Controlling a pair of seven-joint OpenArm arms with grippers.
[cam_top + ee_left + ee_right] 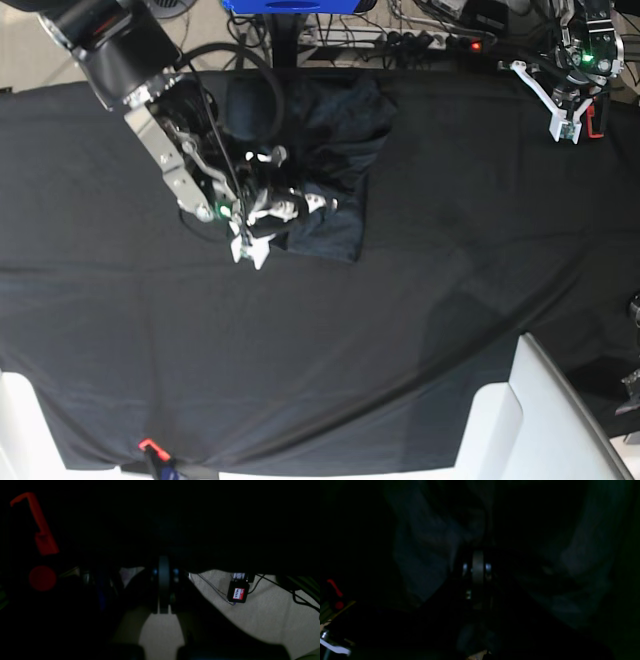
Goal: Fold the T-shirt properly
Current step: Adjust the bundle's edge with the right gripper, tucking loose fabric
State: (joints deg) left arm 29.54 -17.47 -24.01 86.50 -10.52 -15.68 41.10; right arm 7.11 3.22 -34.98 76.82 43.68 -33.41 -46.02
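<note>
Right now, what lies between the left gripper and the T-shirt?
In the base view, only bare black tablecloth separates the left gripper, at the far table edge, from the T-shirt. Nothing else sits on that stretch.

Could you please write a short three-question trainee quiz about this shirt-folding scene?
1. True or false: the T-shirt lies spread flat with both sleeves out.
2. Which end effector is over the T-shirt? A) right end effector B) left end effector
3. Fill in: the left end effector is parked near the table's far ____ edge, base view.

Key:
1. False; it is bunched into a compact, partly folded heap on the black tablecloth.
2. A; it sits at the shirt's near-left edge, jaws shut.
3. Right.
</note>
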